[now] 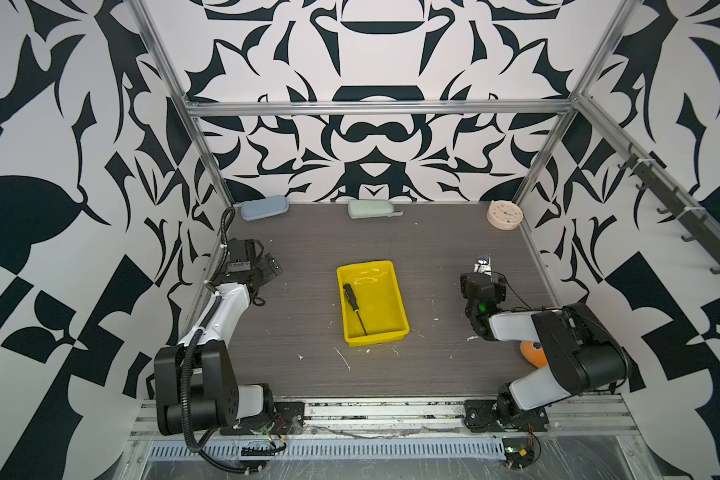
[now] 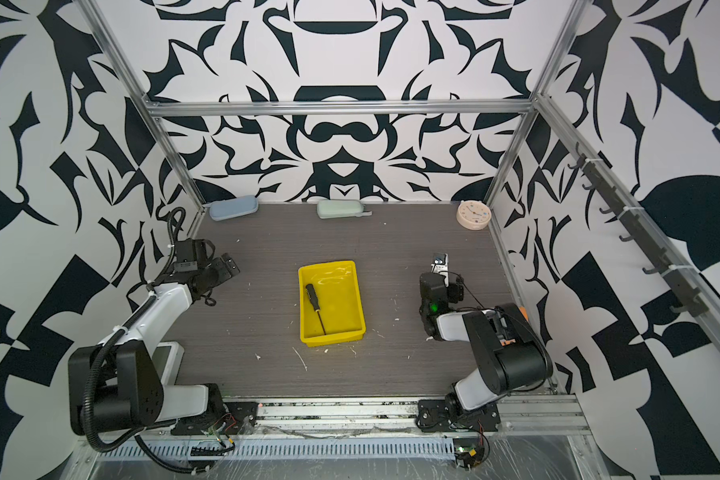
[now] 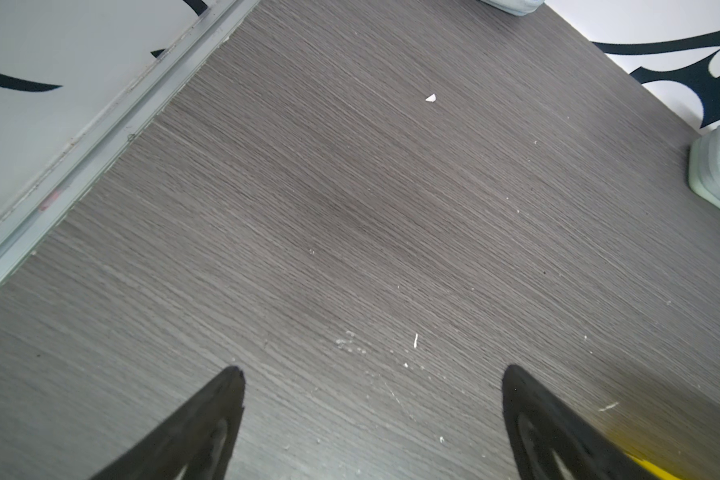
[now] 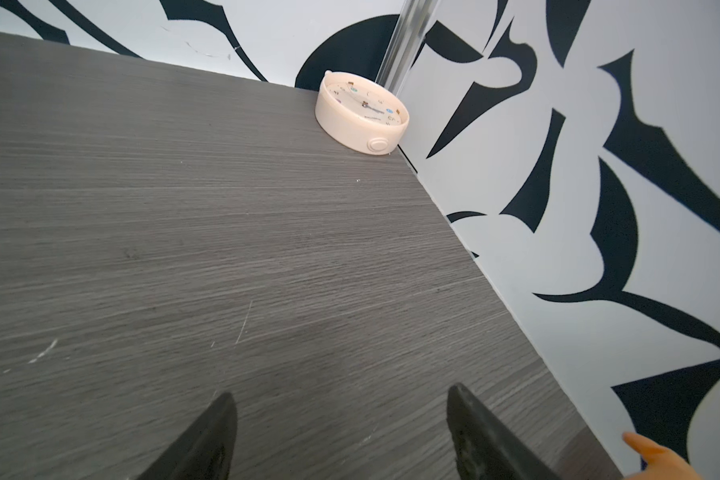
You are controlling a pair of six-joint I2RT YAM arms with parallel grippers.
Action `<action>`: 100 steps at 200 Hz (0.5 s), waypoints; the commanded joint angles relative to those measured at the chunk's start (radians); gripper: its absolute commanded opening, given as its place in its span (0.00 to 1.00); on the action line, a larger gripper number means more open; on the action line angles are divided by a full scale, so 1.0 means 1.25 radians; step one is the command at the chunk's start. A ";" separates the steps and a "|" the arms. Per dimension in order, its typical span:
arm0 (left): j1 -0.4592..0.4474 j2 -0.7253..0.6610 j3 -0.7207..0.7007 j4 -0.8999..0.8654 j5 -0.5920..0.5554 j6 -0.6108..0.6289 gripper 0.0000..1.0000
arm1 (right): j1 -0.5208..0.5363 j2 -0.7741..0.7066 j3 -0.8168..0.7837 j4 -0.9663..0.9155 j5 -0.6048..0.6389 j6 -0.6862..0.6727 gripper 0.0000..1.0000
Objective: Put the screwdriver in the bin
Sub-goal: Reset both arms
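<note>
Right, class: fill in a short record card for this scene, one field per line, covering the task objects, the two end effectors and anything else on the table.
screwdriver: lying inside the bin, handle toward the back wall
bin: yellow, mid-table
left end effector: open, empty, over bare table
right end effector: open, empty, facing the clock
clock: far corner on the robot's right
blue case: against back wall
green case: against back wall
task state: looks complete

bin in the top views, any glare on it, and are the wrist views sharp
In both top views, white glare streaks the far inside of the bin, clear of the screwdriver. Left wrist view: the table is sharp, grain crisp. Right wrist view: the clock is fairly sharp.
</note>
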 commanded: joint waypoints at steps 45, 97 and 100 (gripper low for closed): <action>0.001 0.014 0.030 -0.041 -0.035 -0.017 0.99 | -0.042 -0.009 0.007 0.036 -0.123 0.022 1.00; 0.002 -0.031 0.051 -0.060 -0.063 -0.038 0.99 | -0.046 0.034 -0.084 0.241 -0.165 0.001 1.00; 0.001 -0.030 0.053 -0.055 -0.055 -0.034 0.99 | -0.046 0.037 -0.070 0.223 -0.170 -0.006 1.00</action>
